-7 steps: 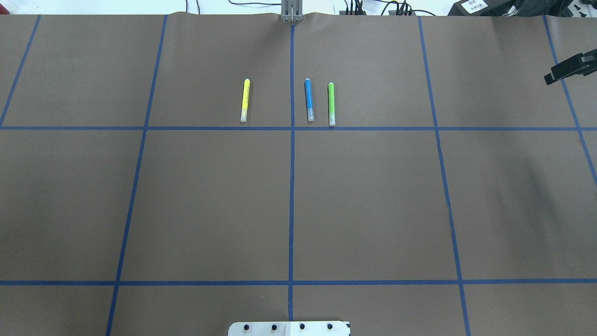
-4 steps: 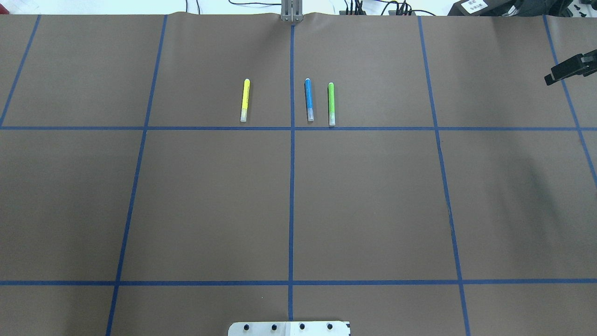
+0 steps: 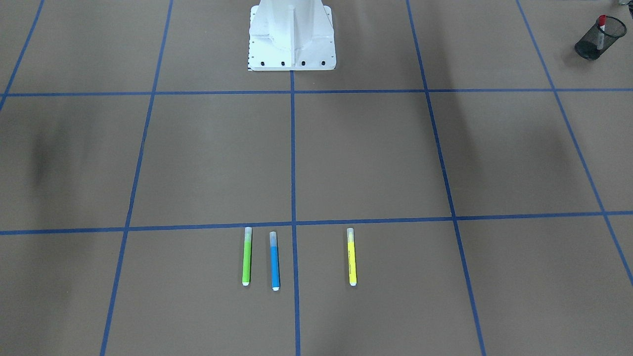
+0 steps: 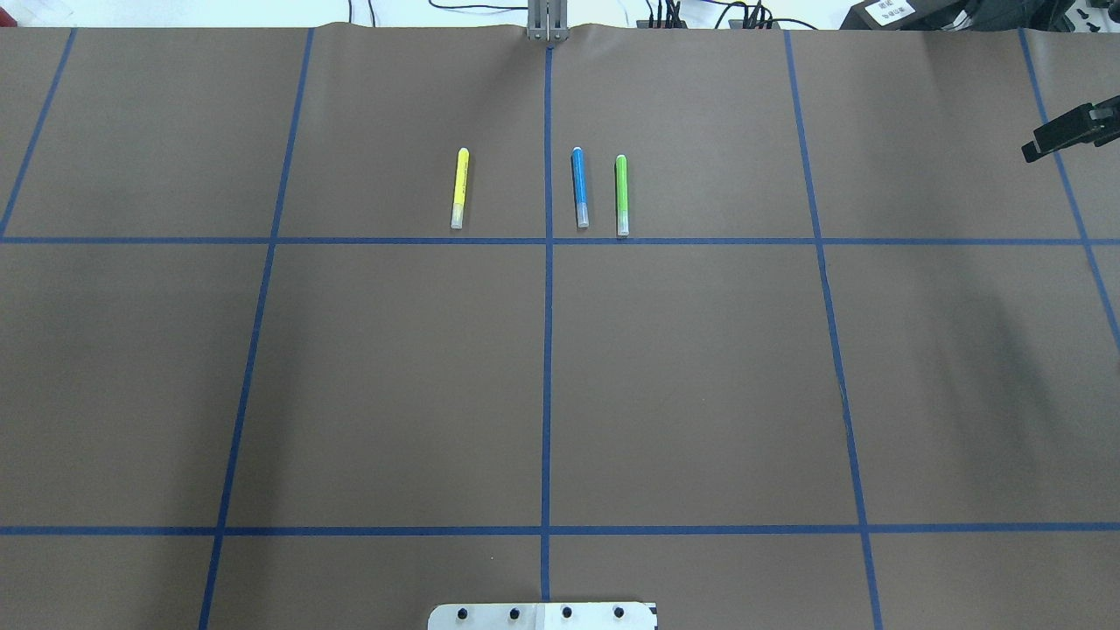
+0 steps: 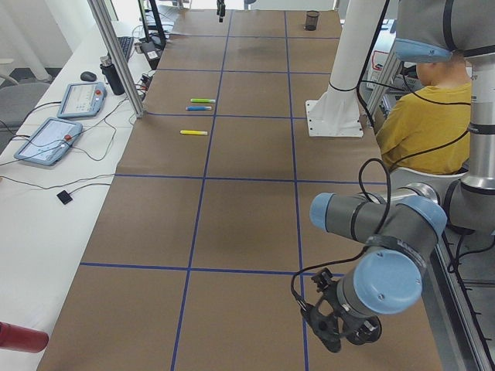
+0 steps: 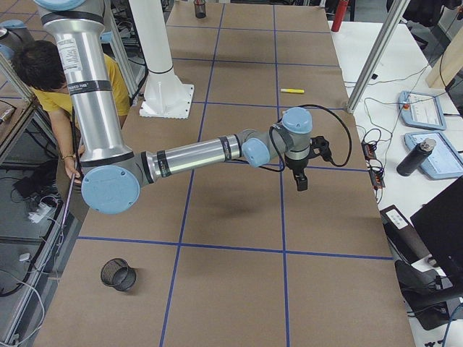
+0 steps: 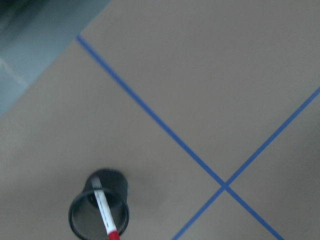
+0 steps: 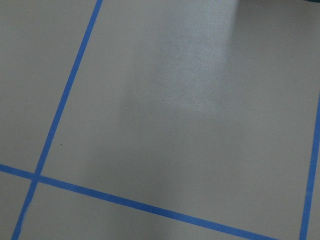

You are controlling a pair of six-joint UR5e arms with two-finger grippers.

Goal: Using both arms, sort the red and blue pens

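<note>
Blue pen (image 4: 579, 188) lies flat toward the middle of the table's (image 4: 700, 394) operators' edge, just beside the green marker (image 4: 622, 194) (red pen (image 7: 105, 215) already stands in the mesh cup (image 7: 80, 227) near the robot-side left-end corner); the right gripper (image 6: 301, 184) and left gripper (image 5: 329, 336) are both open, and a slightly skewed pick risks grabbing green.

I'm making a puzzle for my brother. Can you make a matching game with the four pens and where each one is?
1 red pen
2 blue pen
3 yellow pen
4 green pen

A middle of the row
B in the cup
C row's end on the robot's left
D row's end on the robot's right

Pairs: 1-B, 2-A, 3-C, 4-D
</note>
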